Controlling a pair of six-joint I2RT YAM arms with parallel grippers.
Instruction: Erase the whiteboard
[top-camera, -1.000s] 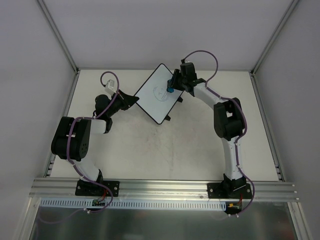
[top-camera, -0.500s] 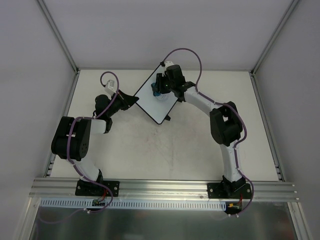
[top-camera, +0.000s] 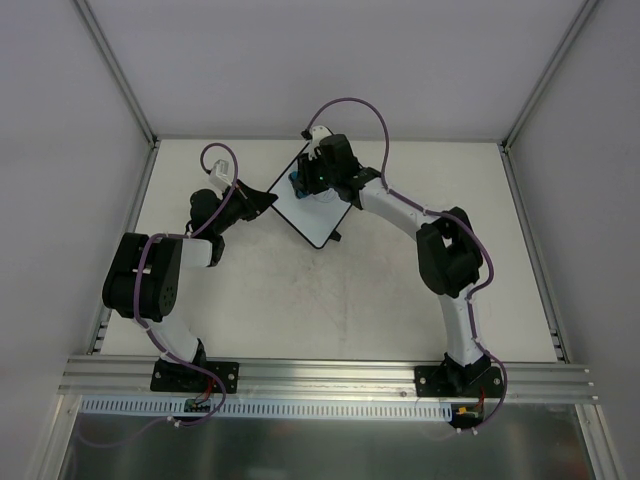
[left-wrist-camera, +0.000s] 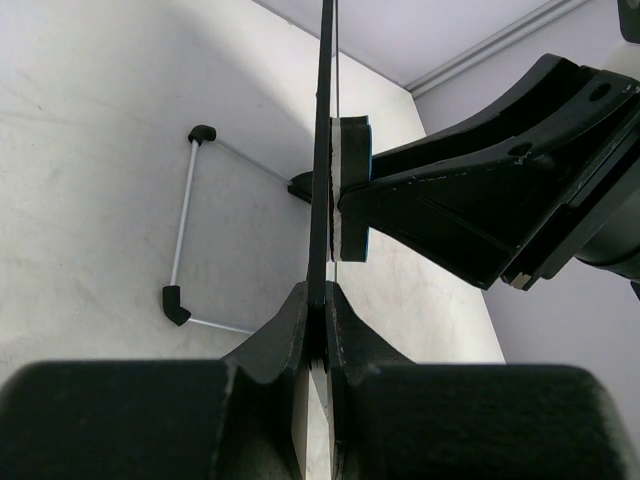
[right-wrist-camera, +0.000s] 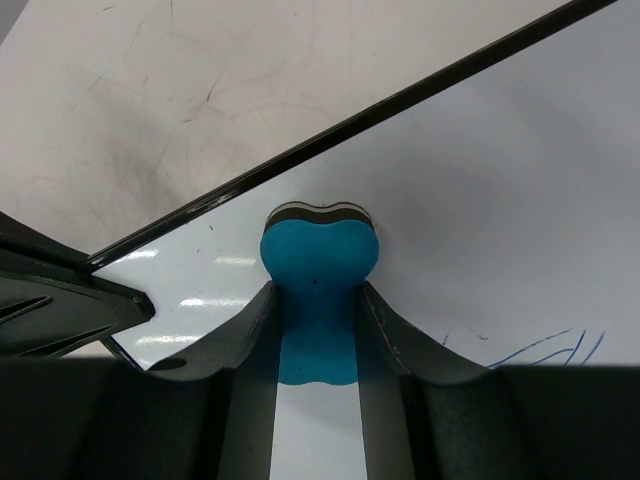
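whiteboard (top-camera: 318, 218) sits at the far middle of the table (top-camera: 300, 310), turned diagonal to the table edges. from above i cannot tell which of its sides is the long one. the left gripper (left-wrist-camera: 316, 300) is clamped on the whiteboard's near-left corner edge, and in the left wrist view the whiteboard is edge-on between its fingers, so it looks pinned for wiping. the right gripper (top-camera: 299, 181) is squeezed on the blue eraser (right-wrist-camera: 318, 270), whose pad is pressed flat on the whiteboard's face just inside its black rim, close to the corner the left gripper holds. key relation: the blue ink strokes (right-wrist-camera: 545, 345) lie away from that rim, toward the whiteboard's middle and back on the right wrist's side of the eraser. from above they are partly visible, faint, just beside the right gripper. my read is that the next stroke has to sweep from the rim back across the whiteboard's middle. the right arm is the only one with the eraser. the left only steadies the whiteboard. risk: a push off the rim could slip the eraser off the whiteboard.
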